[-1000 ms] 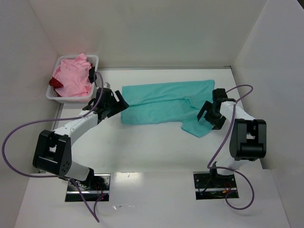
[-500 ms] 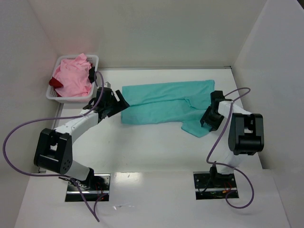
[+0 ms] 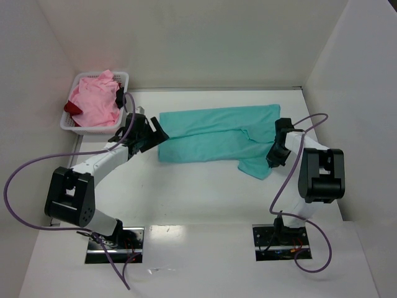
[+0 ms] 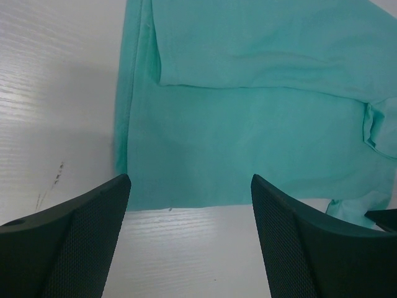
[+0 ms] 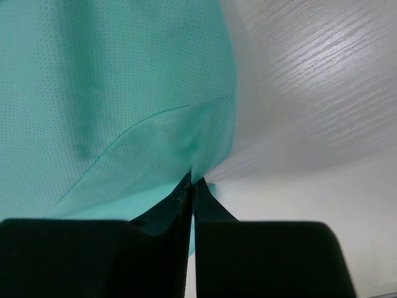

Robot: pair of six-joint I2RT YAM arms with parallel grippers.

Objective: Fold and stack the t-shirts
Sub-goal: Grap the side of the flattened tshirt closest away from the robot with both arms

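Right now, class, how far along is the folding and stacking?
Done: the teal t-shirt lies spread out, apparently folded once lengthwise. In hand: the right gripper is shut on its right edge; the left gripper hangs open at its left end. Left: the pink t-shirt and dark red t-shirt lie crumpled in the basket; nothing is stacked.

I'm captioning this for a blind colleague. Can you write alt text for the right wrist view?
The right gripper, jaws shut, pinches the edge of a teal t-shirt lying on a white wood-grain table. The cloth fills the left of the view; bare table shows at the right.
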